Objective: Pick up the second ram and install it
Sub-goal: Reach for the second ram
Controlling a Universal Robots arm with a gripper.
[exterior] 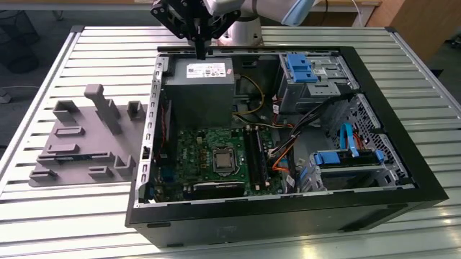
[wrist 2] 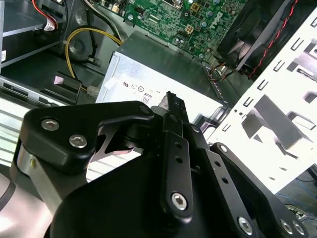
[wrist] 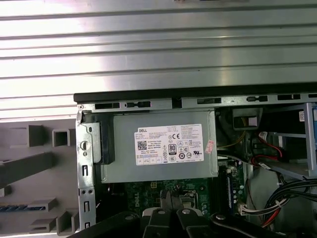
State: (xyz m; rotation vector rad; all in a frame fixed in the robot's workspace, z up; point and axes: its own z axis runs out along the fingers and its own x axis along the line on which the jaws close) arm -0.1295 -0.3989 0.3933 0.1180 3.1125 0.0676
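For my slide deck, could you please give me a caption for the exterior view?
Pincer hangs shut over the power supply in an open computer case, grey fixture alongside.

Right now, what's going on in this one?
A single robot arm is working over an open computer case on a slatted metal table. Its gripper, shut with nothing visibly in it, hangs above the grey power supply at the case's far end in the exterior view. A thin blue-green stick, apparently the second ram, lies untouched in the grey fixture beside the case.
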